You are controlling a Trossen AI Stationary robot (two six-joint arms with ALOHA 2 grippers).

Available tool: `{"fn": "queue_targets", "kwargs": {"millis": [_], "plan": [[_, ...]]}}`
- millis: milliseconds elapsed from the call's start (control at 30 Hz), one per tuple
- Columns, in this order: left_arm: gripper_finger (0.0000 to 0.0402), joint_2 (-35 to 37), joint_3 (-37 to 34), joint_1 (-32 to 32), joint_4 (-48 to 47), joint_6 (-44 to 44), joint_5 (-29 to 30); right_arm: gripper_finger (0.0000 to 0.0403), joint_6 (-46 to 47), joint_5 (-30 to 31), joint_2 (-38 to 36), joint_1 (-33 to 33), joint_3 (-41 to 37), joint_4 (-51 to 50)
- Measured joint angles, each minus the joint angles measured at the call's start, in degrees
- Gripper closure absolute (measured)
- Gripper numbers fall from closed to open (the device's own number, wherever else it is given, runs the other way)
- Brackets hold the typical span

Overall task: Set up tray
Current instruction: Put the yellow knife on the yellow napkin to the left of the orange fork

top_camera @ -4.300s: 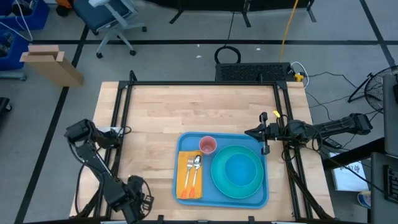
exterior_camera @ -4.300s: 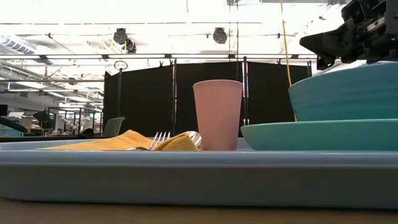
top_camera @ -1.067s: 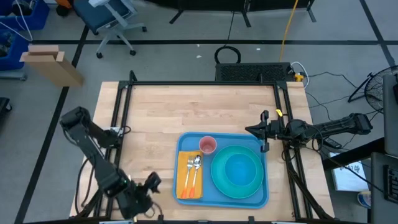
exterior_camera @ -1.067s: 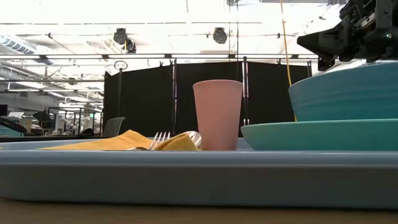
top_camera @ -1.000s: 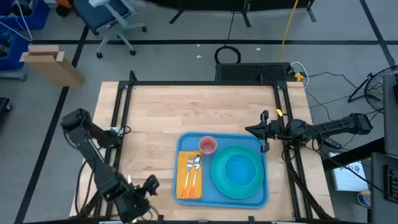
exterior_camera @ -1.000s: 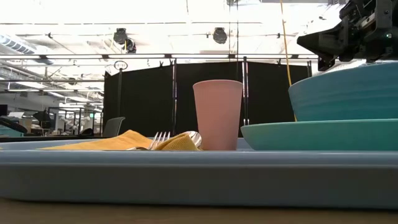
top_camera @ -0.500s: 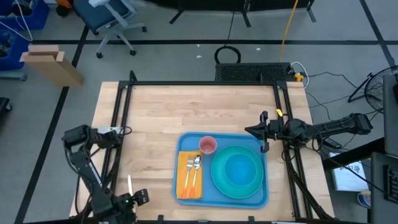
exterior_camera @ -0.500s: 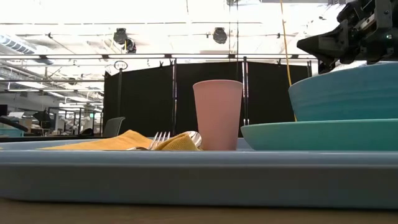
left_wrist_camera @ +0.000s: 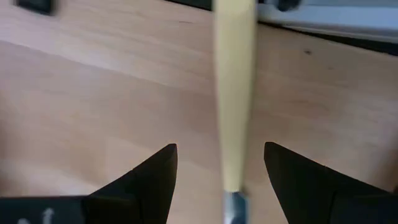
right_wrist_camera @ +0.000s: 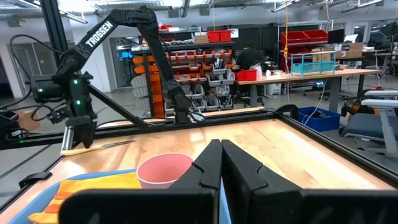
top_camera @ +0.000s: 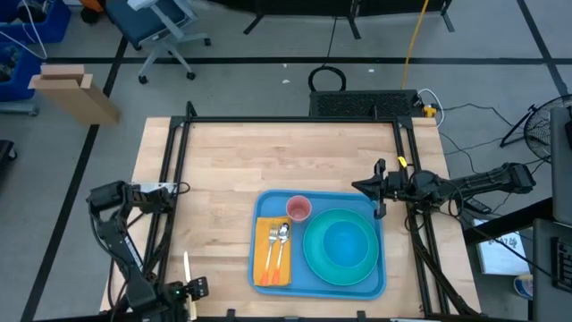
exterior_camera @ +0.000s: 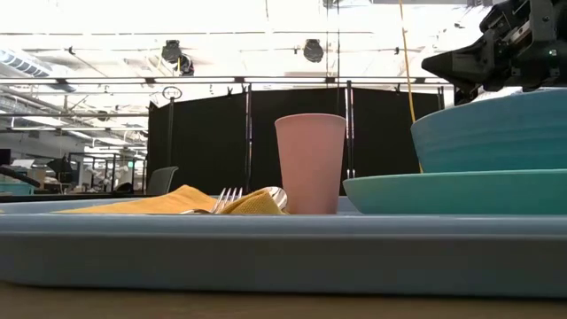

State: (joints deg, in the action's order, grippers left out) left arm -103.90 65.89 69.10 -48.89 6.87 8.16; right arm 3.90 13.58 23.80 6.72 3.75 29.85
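- Since the earliest frame, only the left arm has been moved: its gripper (top_camera: 189,298) has been swung out over the table, then drawn back to the near left edge, above a pale-handled knife (top_camera: 186,266); nothing else has been shifted.
- Table (top_camera: 268,161): bare wood over most of its top.
- Tray (top_camera: 371,210): found at the near middle-right of the table, flat on the wood.
- Plate (top_camera: 315,259) and bowl (top_camera: 341,243): stacked on the tray's right part.
- Napkin (top_camera: 261,231), fork and spoon (top_camera: 282,233): laid on the tray's left part; a pink cup (top_camera: 298,208) is stood at its far edge.
- Risk, as judged: the knife's thin flat handle could be missed or skidded along the wood if the fingers are closed off-centre.
- Left jaws: held apart, with the handle seen between them in the wrist view; no contact can be made out.
- Right gripper (top_camera: 379,188): parked near the tray's far right corner, jaws pressed together on nothing.
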Motion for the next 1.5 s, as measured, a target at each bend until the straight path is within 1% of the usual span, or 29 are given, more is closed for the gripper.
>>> {"fn": "queue_targets", "kwargs": {"millis": [167, 267, 467, 567, 800, 933, 1133, 1267, 1433, 1500], "plan": [[0.0156, 0.0, -2.8, -0.1, 4.3, 1.0, -0.9, 0.0403, 0.0, 0.0, 0.0, 0.0, 0.0, 0.0], [0.0156, 0.3, -4.4, -0.7, 6.3, 2.8, -2.8, 0.0403, 0.0, 0.0, 0.0, 0.0, 0.0, 0.0], [0.016, 0.3, -6.2, -2.2, 7.8, 6.8, -4.4, 0.0403, 0.0, 0.1, 0.0, 0.0, 0.0, -0.1], [0.0184, 0.3, -6.9, -3.1, 8.5, 8.2, -6.0, 0.0403, 0.0, 0.1, 0.0, 0.0, 0.0, -0.1], [0.0266, 0.2, -7.3, -4.7, 9.2, 8.6, -9.4, 0.0403, -0.5, 0.1, 0.0, 0.0, 0.0, -0.1], [0.03, 0.2, -7.4, -5.0, 10.5, 9.8, -9.2, 0.0403, -0.5, 0.1, 0.0, 0.0, 0.0, -0.1], [0.0341, 0.2, -7.5, -5.4, 11.2, 10.0, -9.1, 0.0403, -0.5, 0.1, 0.0, 0.0, 0.0, -0.1], [0.0349, 0.2, -7.1, -5.3, 10.0, 10.2, -7.9, 0.0403, -0.5, 0.1, 0.0, 0.0, 0.0, -0.1], [0.0349, 0.0, -4.2, -6.2, 4.0, 12.0, -4.9, 0.0403, -0.5, 0.0, 0.0, 0.0, 0.0, -0.2], [0.0349, -0.3, -2.6, -7.2, 1.1, 13.5, -2.4, 0.0403, -0.5, 0.0, 0.0, 0.0, 0.0, -0.2]]}}
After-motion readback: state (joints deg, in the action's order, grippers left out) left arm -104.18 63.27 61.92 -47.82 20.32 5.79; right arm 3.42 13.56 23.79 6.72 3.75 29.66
